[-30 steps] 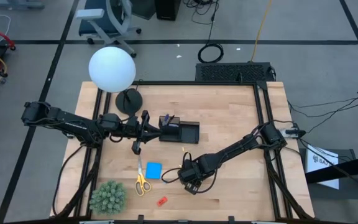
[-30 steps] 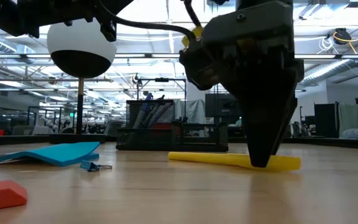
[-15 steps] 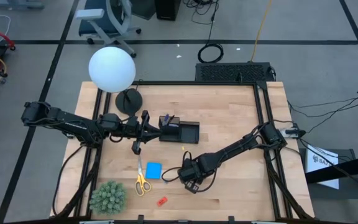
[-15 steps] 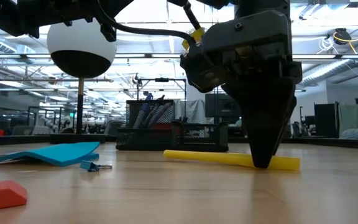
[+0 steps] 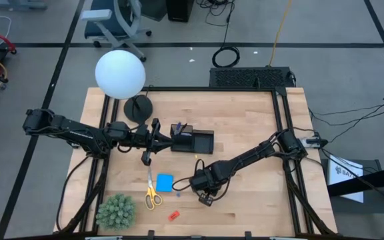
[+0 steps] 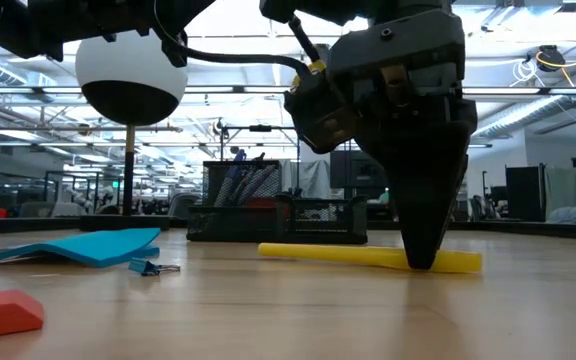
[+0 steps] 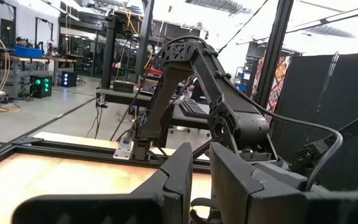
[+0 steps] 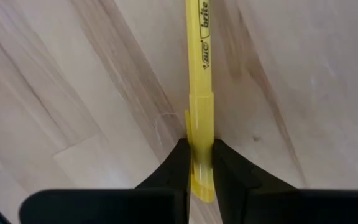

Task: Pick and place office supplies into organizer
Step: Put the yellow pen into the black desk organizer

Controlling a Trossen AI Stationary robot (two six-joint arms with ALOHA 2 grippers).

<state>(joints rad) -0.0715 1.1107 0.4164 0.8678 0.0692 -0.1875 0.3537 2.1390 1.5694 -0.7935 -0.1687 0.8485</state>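
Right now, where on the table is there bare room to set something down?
Bare wood runs from the organizer to the table's right rail, above the right arm. Another strip lies between the red piece and the lower right corner. Crowded: the plant, scissors, note pad, and the right end effector shut on the yellow pen.

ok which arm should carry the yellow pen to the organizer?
Right. Its gripper is already shut on the yellow pen on the table; the left gripper hovers beside the organizer, holding nothing.
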